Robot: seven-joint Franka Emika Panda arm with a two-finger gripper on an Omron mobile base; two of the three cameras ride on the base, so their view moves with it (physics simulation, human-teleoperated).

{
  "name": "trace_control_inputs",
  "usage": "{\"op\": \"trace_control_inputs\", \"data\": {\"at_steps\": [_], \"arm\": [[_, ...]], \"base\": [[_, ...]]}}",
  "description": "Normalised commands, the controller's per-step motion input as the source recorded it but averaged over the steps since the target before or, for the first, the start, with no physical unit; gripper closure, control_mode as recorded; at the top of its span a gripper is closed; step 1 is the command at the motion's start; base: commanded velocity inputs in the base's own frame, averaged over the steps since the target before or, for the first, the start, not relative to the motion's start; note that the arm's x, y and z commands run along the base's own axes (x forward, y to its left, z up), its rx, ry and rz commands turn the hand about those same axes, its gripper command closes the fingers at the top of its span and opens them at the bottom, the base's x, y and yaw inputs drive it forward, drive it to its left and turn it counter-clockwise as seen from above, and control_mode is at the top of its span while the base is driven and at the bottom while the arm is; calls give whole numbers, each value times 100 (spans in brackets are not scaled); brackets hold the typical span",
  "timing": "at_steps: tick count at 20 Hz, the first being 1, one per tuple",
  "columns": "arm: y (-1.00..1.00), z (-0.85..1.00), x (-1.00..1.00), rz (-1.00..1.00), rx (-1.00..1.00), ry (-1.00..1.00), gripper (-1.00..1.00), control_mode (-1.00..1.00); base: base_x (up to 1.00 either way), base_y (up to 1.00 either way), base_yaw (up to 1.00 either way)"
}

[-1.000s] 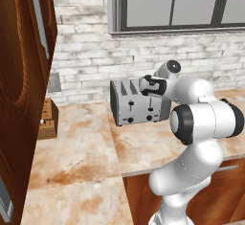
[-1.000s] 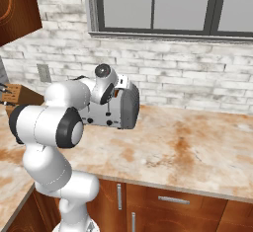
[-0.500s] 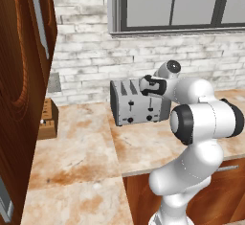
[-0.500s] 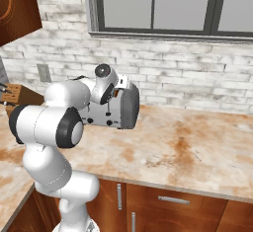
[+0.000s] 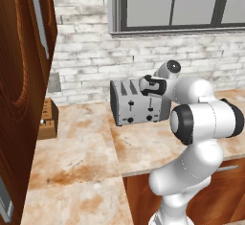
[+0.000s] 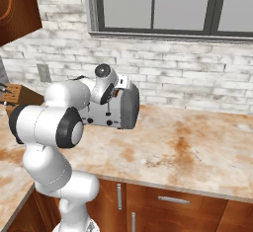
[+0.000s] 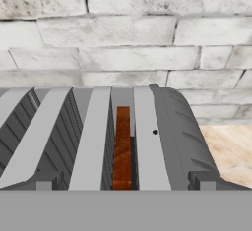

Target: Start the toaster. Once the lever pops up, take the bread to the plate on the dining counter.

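Hand view is looking down along the top of the boxy grey metal four-slot toaster [image 7: 98, 136], with the brown bread slice [image 7: 123, 146] sitting edge-up in one slot, sunk between the slot walls. In the left base view the toaster [image 5: 139, 106] is standing on the beige marble-look worktop [image 5: 81, 157] against the white brick wall [image 5: 81, 56], two slider tracks and small dark knobs facing outward; a small brown wooden block [image 5: 47, 119] is sitting well apart near the wooden cabinet.

Tool [image 5: 149, 86] is hovering just above the toaster's top edge, jaws spread wide, holding nothing.

Risks, judged: lever position is too small to read, so the toasting step may not be started. Reaching for the bread from here could snag a finger on the slot wall, or pinch only the crust and let the slice slip back. Pressing the wrong slider would leave this slice untoasted.

Arm pose: elbow is rising high, forearm reaching forward and level, wrist bending over the toaster.
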Motion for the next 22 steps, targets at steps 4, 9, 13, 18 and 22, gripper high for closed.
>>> {"op": "trace_control_inputs", "data": {"at_steps": [4,9,13,18,22], "arm": [[0,0,0,0,0,0,-100,-100],[0,0,0,0,0,0,-100,-100],[0,0,0,0,0,0,-100,-100],[0,0,0,0,0,0,-100,-100],[0,0,0,0,0,0,-100,-100]], "base": [[0,0,0],[0,0,0],[0,0,0],[0,0,0],[0,0,0]]}}
